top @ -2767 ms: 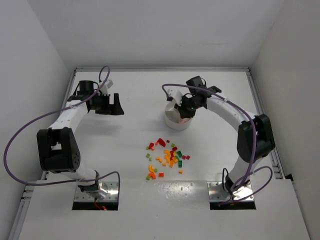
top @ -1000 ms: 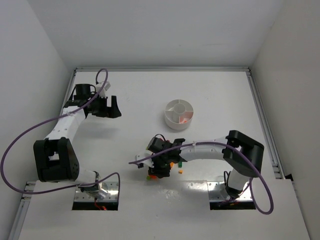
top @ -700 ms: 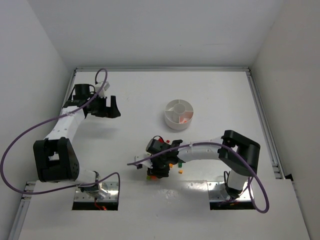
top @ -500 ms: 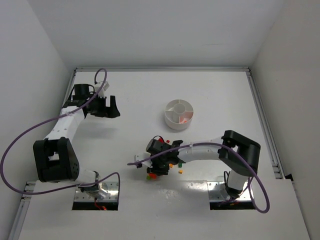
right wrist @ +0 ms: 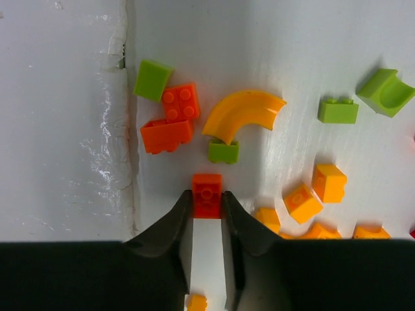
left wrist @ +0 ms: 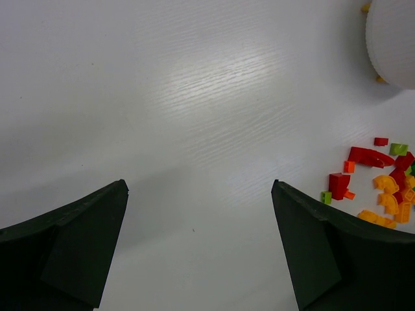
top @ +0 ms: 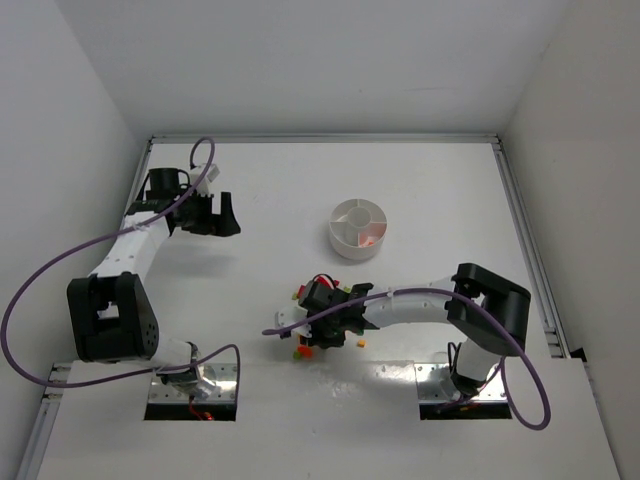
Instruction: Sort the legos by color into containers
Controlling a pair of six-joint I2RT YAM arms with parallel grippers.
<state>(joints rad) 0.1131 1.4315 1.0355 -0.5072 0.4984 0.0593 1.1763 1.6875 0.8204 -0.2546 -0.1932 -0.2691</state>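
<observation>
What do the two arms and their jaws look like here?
Both the left arm and the right arm have slim white links joined by bulky black joint housings. A purple cable runs loosely along each, looping away from the body. The jaws are matte black, wedge-shaped plates tapering toward the tips. No markings or sleeves are visible.

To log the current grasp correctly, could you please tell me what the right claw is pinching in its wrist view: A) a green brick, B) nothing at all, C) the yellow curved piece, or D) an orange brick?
D: in the right wrist view the right claw has both fingertips pressed against the sides of an orange brick, while the green brick and yellow curved piece lie free beyond it.
</observation>
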